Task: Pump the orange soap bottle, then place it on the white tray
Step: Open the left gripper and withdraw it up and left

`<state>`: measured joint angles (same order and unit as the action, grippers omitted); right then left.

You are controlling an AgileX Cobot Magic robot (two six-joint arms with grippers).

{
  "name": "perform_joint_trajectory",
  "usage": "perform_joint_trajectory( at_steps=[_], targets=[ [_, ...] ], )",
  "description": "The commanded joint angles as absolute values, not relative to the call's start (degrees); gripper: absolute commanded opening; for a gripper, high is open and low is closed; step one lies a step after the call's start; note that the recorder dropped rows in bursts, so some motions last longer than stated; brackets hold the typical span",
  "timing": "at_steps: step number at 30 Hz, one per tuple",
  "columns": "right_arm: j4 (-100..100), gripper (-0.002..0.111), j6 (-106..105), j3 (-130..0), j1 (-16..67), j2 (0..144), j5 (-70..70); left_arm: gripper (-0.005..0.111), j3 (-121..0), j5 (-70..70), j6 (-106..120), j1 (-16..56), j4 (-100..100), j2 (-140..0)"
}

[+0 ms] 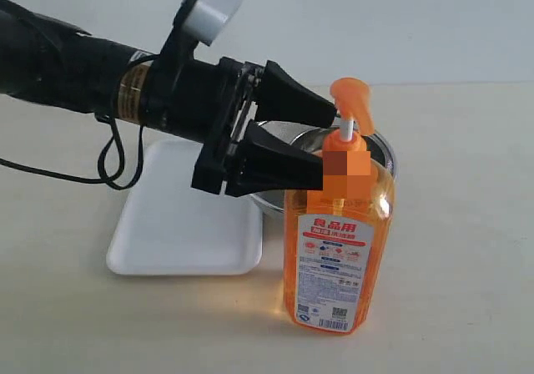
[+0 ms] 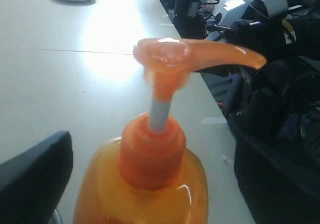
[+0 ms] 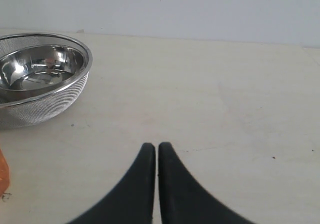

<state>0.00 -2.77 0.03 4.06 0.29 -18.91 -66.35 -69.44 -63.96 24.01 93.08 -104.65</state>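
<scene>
While upright, bottle (image 1: 338, 249) beside spread fingers (image 1: 292, 98)

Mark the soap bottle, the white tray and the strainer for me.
orange soap bottle (image 1: 338, 261), exterior view, printed label.
white tray (image 1: 179, 224), exterior view, bare floor.
steel strainer (image 3: 50, 106), right wrist view, mesh wall.

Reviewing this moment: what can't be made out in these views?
- Exterior view: a pixelated patch blurs the neck of the orange soap bottle; the bottle and the left gripper cover most of the steel strainer.
- Left wrist view: the frame edge cuts off the bottle's label.
- Right wrist view: only a sliver of the bottle shows.
</scene>
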Motion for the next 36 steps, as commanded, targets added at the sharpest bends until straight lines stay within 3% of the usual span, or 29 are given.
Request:
perform_joint_trajectory(
  at_steps=[1,22,29,36],
  targets=[
    [-0.6,0.000,-3.1,0.0,3.7,0.0,-17.7,0.081,-66.6,-70.0,-67.0,22.4,96.0,-102.9],
    [-0.6,0.000,-3.1,0.0,3.7,0.0,7.8,0.081,-66.6,-70.0,-68.8,9.2,98.2,-98.1],
    [-0.3,0.000,-2.9,-2.0,3.7,0.4,6.9,0.079,-66.6,-70.0,-70.1,4.1,98.7,-97.7],
    [-0.3,0.000,-2.9,-7.1,3.7,9.4,4.8,0.074,-66.6,-70.0,-71.1,-0.1,98.9,-95.8]
  ],
)
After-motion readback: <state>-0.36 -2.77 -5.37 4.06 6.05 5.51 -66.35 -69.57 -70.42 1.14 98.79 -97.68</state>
